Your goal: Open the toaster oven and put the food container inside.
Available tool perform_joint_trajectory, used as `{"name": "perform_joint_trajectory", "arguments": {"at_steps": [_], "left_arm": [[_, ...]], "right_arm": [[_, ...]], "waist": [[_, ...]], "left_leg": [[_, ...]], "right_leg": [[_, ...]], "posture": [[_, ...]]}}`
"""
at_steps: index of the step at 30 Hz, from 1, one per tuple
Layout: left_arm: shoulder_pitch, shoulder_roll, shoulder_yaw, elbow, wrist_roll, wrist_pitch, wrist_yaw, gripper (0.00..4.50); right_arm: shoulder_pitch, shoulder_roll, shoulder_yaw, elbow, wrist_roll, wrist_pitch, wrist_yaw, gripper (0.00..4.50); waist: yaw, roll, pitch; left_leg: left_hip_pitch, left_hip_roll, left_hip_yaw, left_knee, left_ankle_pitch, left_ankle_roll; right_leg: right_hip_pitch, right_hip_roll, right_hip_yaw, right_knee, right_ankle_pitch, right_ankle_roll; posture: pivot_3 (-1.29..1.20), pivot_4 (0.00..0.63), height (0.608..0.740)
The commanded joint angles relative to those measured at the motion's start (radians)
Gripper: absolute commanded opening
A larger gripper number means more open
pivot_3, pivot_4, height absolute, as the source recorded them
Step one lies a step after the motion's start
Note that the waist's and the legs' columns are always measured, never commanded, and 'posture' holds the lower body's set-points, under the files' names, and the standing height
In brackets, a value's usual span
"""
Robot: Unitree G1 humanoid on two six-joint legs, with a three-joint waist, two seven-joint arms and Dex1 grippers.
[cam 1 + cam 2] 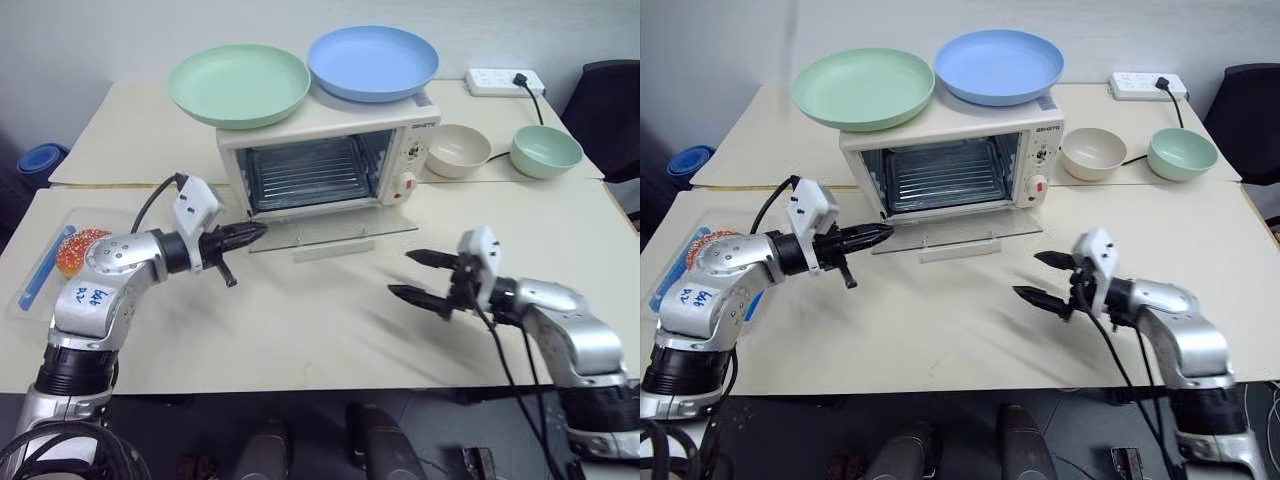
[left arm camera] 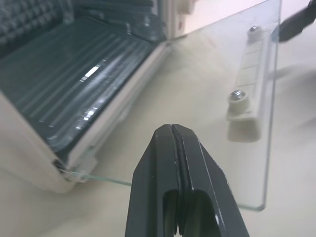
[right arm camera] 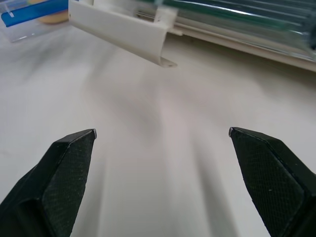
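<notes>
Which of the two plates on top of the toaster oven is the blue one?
The blue plate is the one above the knobs; the green plate sits at the other end.

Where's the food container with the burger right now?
In the left eye view the food container sits on the table at the robot's far left, behind the left arm's elbow, well left of the open toaster oven.

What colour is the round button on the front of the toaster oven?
Red. The button on the toaster oven shows best in the left eye view.
</notes>
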Motion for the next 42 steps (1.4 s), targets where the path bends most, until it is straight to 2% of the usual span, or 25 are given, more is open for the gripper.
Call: {"name": "perform_joint_trajectory", "arguments": {"at_steps": [1, 7, 13, 14, 17, 20, 24, 27, 30, 31, 35, 42], "left_arm": [[0.054, 0.018, 0.012, -0.045, 0.021, -0.008, -0.009, 0.02], [0.18, 0.022, -0.04, -0.015, 0.154, -0.081, 0.022, 0.02], [0.217, -0.017, 0.018, -0.057, 0.161, -0.028, 0.119, 0.02], [0.247, -0.026, 0.06, -0.097, 0.137, 0.008, 0.144, 0.02], [0.334, -0.085, 0.231, -0.244, 0.024, 0.137, 0.234, 0.58], [0.416, -0.164, 0.403, -0.413, -0.097, 0.258, 0.331, 1.48], [0.519, -0.341, 0.681, -0.609, -0.373, 0.368, 0.55, 2.69], [0.625, -0.471, 0.805, -0.703, -0.575, 0.333, 0.755, 3.62], [0.791, -0.645, 0.89, -0.759, -0.758, 0.194, 0.987, 4.48], [0.818, -0.661, 0.901, -0.756, -0.787, 0.169, 1.046, 4.48], [0.869, -0.607, 0.939, -0.653, -0.889, 0.119, 1.208, 4.48], [0.861, -0.444, 0.896, -0.526, -1.037, 0.053, 1.426, 4.48]], "right_arm": [[0.039, -0.056, -0.085, -0.128, 0.119, 0.063, 0.032, 4.5], [-0.027, -0.079, -0.148, -0.191, 0.244, 0.143, -0.027, 4.5], [-0.151, -0.082, -0.109, -0.176, 0.302, 0.179, -0.034, 4.5], [-0.17, -0.079, -0.091, -0.173, 0.3, 0.177, -0.025, 4.5], [-0.217, -0.064, -0.039, -0.156, 0.287, 0.164, -0.003, 4.5], [-0.252, -0.047, 0.01, -0.125, 0.267, 0.141, 0.026, 4.5], [-0.303, -0.016, 0.082, -0.052, 0.226, 0.1, 0.075, 4.5], [-0.345, 0.002, 0.12, 0.0, 0.208, 0.078, 0.121, 4.5], [-0.41, 0.026, 0.161, 0.075, 0.184, 0.057, 0.172, 4.5], [-0.422, 0.032, 0.167, 0.088, 0.18, 0.055, 0.184, 4.5], [-0.452, 0.047, 0.189, 0.119, 0.17, 0.047, 0.218, 4.5], [-0.435, 0.062, 0.173, 0.105, 0.166, 0.06, 0.211, 4.5]], "waist": [[-0.005, 0.0, 0.0], [-0.005, -0.001, 0.0], [0.001, -0.002, -0.001], [0.001, -0.002, -0.001], [-0.008, -0.003, 0.0], [-0.004, -0.003, 0.0], [-0.004, -0.004, 0.0], [-0.001, -0.005, -0.001], [-0.005, -0.006, -0.001], [-0.003, -0.007, -0.001], [0.008, -0.007, -0.002], [0.019, -0.009, -0.003]], "left_leg": [[0.001, 0.0, 0.0, 0.0, 0.0, 0.0], [0.003, 0.001, 0.003, 0.002, 0.001, 0.002], [0.001, 0.001, 0.001, 0.004, 0.001, 0.002], [0.0, 0.001, 0.0, 0.004, 0.001, 0.002], [0.0, 0.001, 0.002, 0.003, 0.0, 0.003], [-0.001, 0.002, 0.0, 0.003, 0.0, 0.003], [-0.001, 0.002, 0.0, 0.005, 0.0, 0.003], [-0.001, 0.002, -0.001, 0.006, -0.001, 0.002], [0.0, 0.002, 0.001, 0.007, -0.001, 0.002], [0.0, 0.002, 0.002, 0.007, -0.002, 0.002], [0.002, 0.002, 0.004, 0.009, -0.002, 0.003], [0.002, 0.002, 0.005, 0.009, -0.003, 0.004]], "right_leg": [[0.0, 0.001, 0.0, 0.0, 0.0, 0.0], [0.001, 0.002, 0.002, 0.002, 0.001, -0.001], [0.001, 0.0, 0.001, 0.002, 0.001, 0.0], [0.001, 0.0, 0.0, 0.001, 0.001, 0.0], [0.0, 0.0, 0.002, 0.0, 0.001, 0.0], [0.0, 0.0, 0.002, 0.0, 0.001, 0.0], [0.001, -0.001, 0.003, 0.0, 0.001, 0.0], [0.002, -0.001, 0.003, 0.0, 0.001, 0.0], [0.002, 0.0, 0.007, 0.0, 0.001, 0.0], [0.002, 0.0, 0.008, 0.0, 0.001, 0.0], [0.005, 0.003, 0.005, -0.002, 0.001, -0.001], [0.005, 0.002, 0.004, -0.005, 0.001, 0.0]], "posture": [[0.0, 0.15, 0.74], [0.0, 0.15, 0.74], [0.0, 0.15, 0.74], [0.0, 0.15, 0.74], [0.0, 0.15, 0.74], [0.0, 0.15, 0.74], [0.0, 0.15, 0.74], [0.0, 0.15, 0.74], [0.0, 0.15, 0.74], [0.0, 0.15, 0.74], [0.0, 0.15, 0.74], [0.0, 0.15, 0.74]]}}
